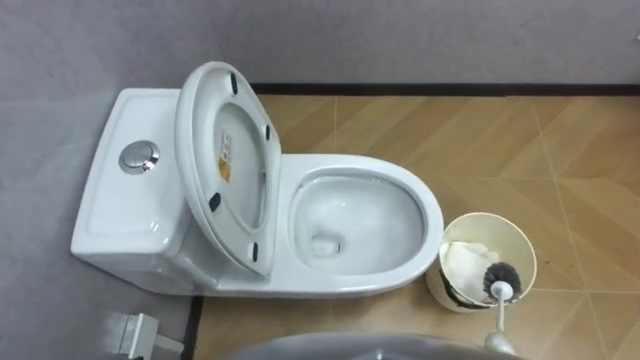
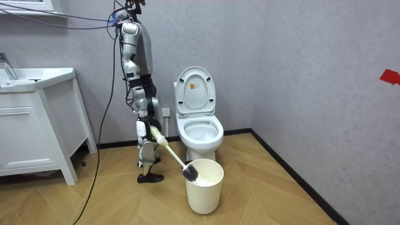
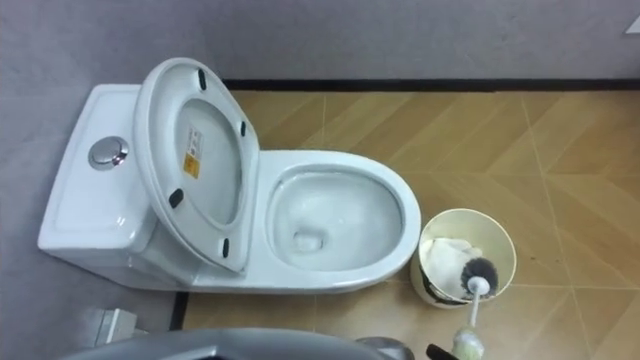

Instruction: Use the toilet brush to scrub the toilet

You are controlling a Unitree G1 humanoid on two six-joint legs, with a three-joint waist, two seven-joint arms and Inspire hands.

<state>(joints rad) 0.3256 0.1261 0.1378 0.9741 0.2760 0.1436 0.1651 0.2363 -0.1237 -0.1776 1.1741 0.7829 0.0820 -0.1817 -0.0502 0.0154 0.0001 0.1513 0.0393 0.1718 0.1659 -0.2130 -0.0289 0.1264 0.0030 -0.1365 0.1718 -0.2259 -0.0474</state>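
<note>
We count one toilet (image 1: 340, 283), out beyond the right robot hand (image 2: 142, 129). It has one raised seat (image 1: 235, 165), which bears four dark bumpers and one sticker, and one round flush button (image 1: 139, 157) on the tank. That robot hand grips one toilet brush (image 1: 502, 278), whose bristle head is at the mouth of the one cream bucket (image 1: 437, 285), near the hand. Behind the hand and well apart from it, we count one white vanity cabinet (image 2: 31, 125) with one faucet (image 2: 7, 65).
</note>
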